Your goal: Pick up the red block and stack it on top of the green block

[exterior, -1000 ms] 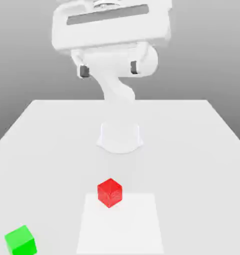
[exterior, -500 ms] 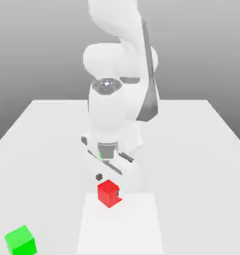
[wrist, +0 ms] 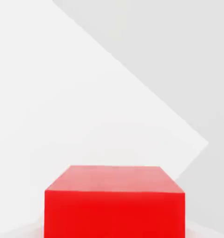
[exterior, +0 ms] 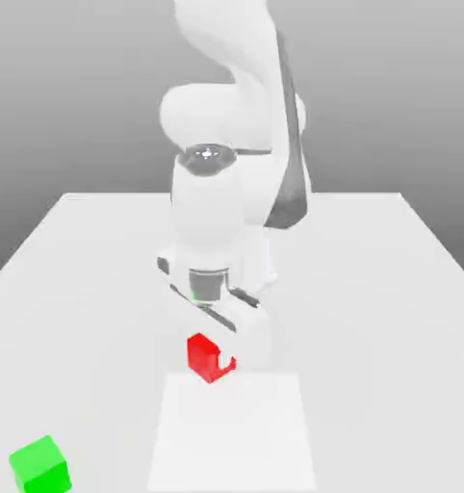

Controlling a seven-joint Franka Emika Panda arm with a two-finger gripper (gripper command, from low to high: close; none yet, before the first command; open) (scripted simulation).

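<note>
The red block (exterior: 204, 357) hangs just above the table near its front middle, held in my gripper (exterior: 210, 350), which comes down on it from above and is shut on its sides. In the hand view the red block (wrist: 114, 202) sits close up, with the table's surface behind it. The green block (exterior: 38, 464) rests on the table at the front corner on the exterior view's left, well apart from the gripper.
A lighter square patch (exterior: 231, 433) is marked on the white table (exterior: 371, 289) just in front of the red block. The arm's base and body (exterior: 226, 231) rise right behind the gripper.
The hand came down from high above the table onto the red block and shut on it. Since half a second ago the block has risen slightly off the table.
</note>
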